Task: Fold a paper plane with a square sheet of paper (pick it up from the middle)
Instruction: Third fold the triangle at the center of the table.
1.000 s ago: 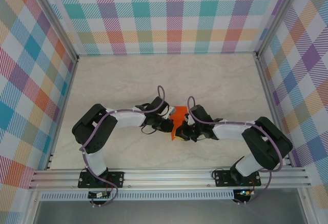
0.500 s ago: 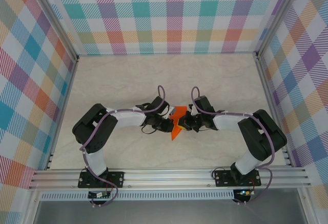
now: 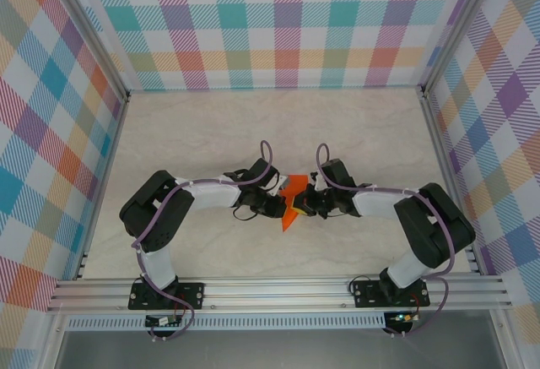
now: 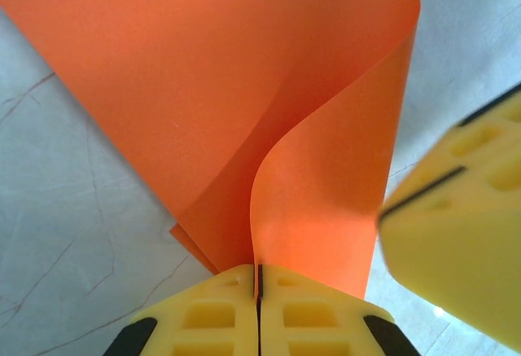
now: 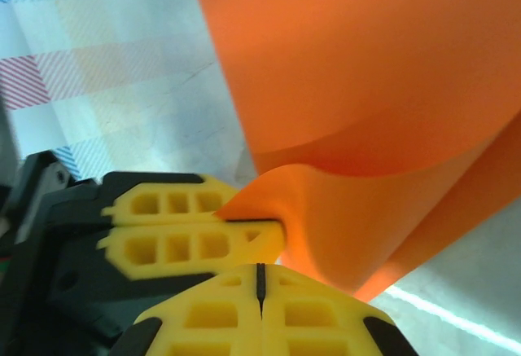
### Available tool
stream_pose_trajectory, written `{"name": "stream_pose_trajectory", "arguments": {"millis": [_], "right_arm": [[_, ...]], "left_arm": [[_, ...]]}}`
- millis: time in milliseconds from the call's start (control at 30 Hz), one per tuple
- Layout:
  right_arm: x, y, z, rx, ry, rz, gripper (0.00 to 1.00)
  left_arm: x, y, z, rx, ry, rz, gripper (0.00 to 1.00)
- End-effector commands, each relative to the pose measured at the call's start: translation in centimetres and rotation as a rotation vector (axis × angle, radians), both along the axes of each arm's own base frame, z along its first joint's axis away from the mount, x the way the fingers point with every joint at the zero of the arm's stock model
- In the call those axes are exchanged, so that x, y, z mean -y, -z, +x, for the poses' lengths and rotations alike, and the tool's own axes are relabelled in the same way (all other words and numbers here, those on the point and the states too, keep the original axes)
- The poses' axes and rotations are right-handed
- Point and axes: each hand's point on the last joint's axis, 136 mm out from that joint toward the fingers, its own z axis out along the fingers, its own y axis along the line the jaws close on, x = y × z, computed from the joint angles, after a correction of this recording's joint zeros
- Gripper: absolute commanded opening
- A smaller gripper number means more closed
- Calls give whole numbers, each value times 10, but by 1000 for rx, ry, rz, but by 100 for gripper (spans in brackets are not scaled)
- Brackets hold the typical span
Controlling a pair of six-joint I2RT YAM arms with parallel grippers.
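We see the two arms reach in toward each other over the middle of the pale tabletop, and the orange sheet of paper sits right between them. The sheet is not flat. It bends over in a soft curl, so two layers come together at one end. The left end effector is clamped on the sheet of paper: in its own wrist view the two yellow fingers press tight, and the orange layers run down into the thin line between them. From the right wrist we see the same grip side-on, with a corner of the paper caught between those fingers. The right end effector has its fingers pushed together too, with no gap. The paper curls down just beside their tips, but we cannot tell if they pinch it. In the left wrist view one blurry yellow finger of the right end effector sits just beside the sheet's right edge. Bright checked walls stand around the tabletop.
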Motion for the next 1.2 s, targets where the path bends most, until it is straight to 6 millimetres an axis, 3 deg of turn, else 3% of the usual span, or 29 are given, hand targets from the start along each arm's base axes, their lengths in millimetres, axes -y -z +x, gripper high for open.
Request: {"name": "stream_pose_trajectory", "arguments": {"millis": [0, 200, 400, 500, 667, 767, 967, 1167], "right_arm": [[-3, 0, -14, -6, -49, 18, 3], [-8, 16, -19, -41, -70, 13, 3], [3, 44, -25, -88, -59, -71, 2], [4, 39, -25, -78, -55, -68, 2], [2, 6, -12, 3, -51, -38, 3], [6, -2, -2, 36, -33, -40, 4], [12, 7, 11, 27, -12, -37, 3], [21, 35, 10, -18, 0, -87, 2]], "left_arm": [[-19, 28, -13, -62, 4, 107, 6], [-19, 28, -13, -62, 6, 108, 6], [-19, 28, -13, -64, 5, 109, 6], [-20, 28, -14, -63, 7, 114, 6], [-21, 29, -14, -63, 6, 118, 6], [-21, 28, -14, -63, 7, 116, 6], [-20, 29, -14, -65, 9, 115, 6], [-21, 29, -14, -65, 10, 116, 6]]}}
